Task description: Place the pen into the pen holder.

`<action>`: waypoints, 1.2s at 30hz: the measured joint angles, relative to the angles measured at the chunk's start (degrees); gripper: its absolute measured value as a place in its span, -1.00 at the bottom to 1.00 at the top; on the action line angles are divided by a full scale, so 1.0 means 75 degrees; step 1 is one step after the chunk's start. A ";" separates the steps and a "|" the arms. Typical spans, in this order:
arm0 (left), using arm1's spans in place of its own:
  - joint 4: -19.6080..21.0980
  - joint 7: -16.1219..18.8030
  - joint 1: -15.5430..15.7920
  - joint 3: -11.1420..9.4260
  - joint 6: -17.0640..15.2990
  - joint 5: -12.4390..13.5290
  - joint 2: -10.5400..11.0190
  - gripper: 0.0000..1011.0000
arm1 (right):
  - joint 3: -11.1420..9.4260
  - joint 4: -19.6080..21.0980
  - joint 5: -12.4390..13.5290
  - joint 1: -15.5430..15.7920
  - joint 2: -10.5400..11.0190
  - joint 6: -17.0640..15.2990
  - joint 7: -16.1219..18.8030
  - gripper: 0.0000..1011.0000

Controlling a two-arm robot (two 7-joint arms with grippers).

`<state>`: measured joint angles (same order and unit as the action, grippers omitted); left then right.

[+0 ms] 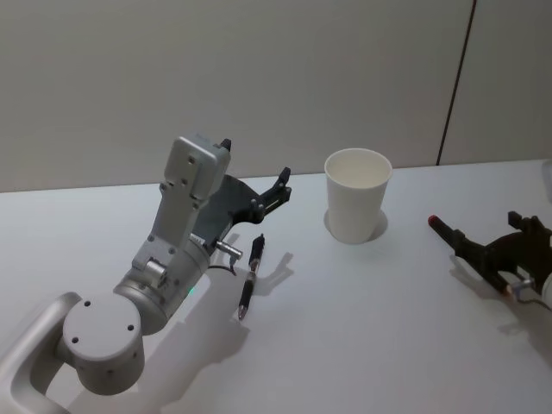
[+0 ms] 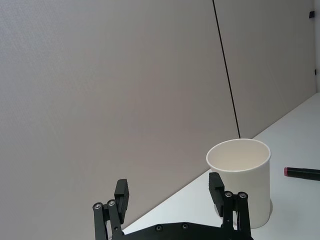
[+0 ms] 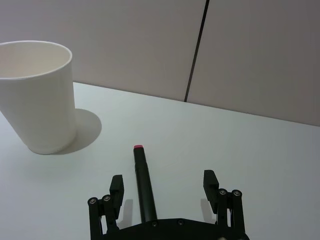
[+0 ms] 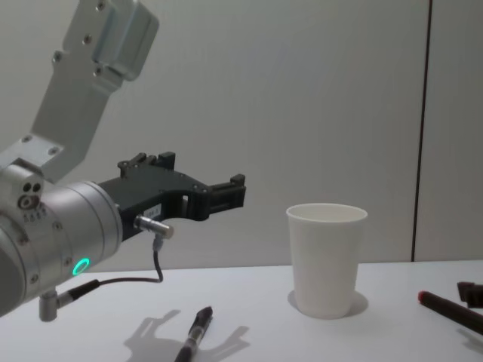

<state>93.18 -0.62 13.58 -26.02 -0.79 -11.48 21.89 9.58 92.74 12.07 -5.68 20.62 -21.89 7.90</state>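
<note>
Pen: a slim black pen with silver bands (image 1: 250, 278) lies flat on the table to the robot's left of the paper cup and nearer the robot than it. Nothing touches it.
Second pen: a black pen with a red end (image 3: 142, 185) lies on the cup's other side, to the robot's right of it, its red end pointing toward the cup. It is well apart from the cup.
Pen holder: a plain white paper cup, tapered with a rolled rim (image 1: 356, 207), stands upright on the table, mouth up. What can be seen of its inside is bare white.
Left gripper: the black two-fingered left gripper (image 2: 169, 186) hangs in the air to the cup's left, raised to about the height of the cup's rim and pointed toward the cup. Its fingers are spread apart and hold nothing. The banded pen lies below it.
Right gripper: the black right gripper (image 3: 163, 179) sits low over the table to the cup's right, facing the cup. Its fingers are spread wide. The red-ended pen runs out between them without either finger pressing on it. Whether that pen rests on the table or is carried at its hidden back end I cannot tell.
Table: a smooth white tabletop (image 1: 362, 345) carries the cup and the banded pen.
Wall: a pale grey panelled wall with one dark vertical seam (image 1: 454, 82) rises behind the cup.
</note>
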 joint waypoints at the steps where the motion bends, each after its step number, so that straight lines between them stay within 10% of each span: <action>1: 0.0000 0.0000 0.0000 0.0000 0.0000 -0.0001 0.0000 0.98 | 0.0000 0.0000 0.0000 0.0000 0.0000 0.0000 0.0000 0.98; 36: 0.0000 0.0000 0.0000 0.0000 0.0000 0.0000 0.0000 0.98 | 0.0229 -0.0711 -0.0059 -0.0240 -0.0369 -0.0239 0.0117 0.98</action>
<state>93.18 -0.62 13.59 -26.02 -0.79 -11.48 21.90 11.30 87.41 11.63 -7.49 17.86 -23.69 8.78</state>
